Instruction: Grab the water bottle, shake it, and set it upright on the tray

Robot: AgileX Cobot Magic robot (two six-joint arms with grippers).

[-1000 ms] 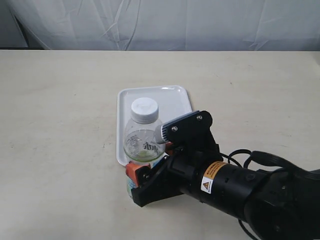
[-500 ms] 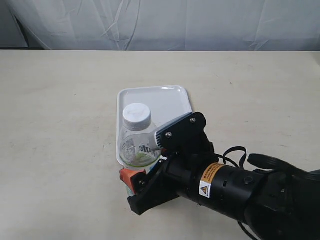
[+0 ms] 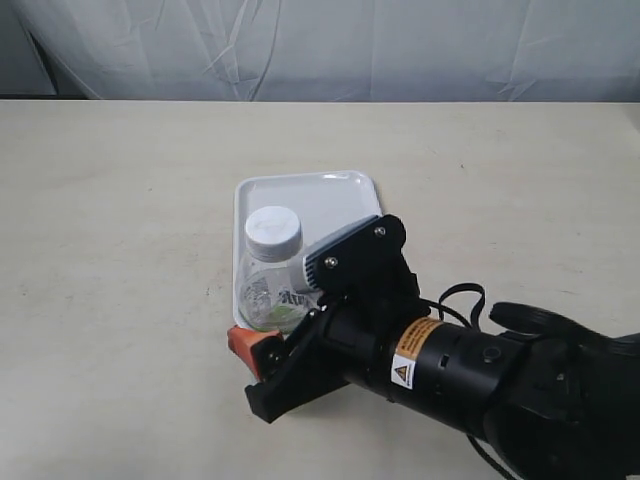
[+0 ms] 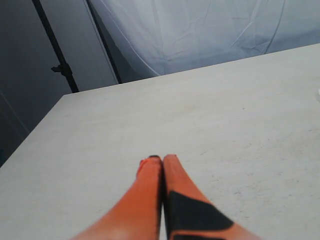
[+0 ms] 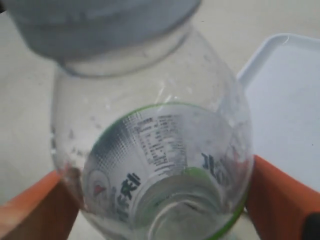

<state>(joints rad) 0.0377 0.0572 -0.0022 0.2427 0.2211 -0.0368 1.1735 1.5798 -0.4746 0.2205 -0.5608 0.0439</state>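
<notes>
Near right, the black right arm (image 3: 470, 375) is seen reaching leftward. Its right gripper (image 3: 272, 335) is clamped on the lower body of the water bottle (image 3: 268, 290), with one orange finger (image 3: 243, 341) showing at the near-left side. The bottle is held upright, white cap (image 3: 273, 230) uppermost, at the near-left corner of the tray (image 3: 335, 195); contact with it cannot be judged. The left gripper (image 4: 161, 162) is shown pressed together above the table (image 4: 240, 100).
</notes>
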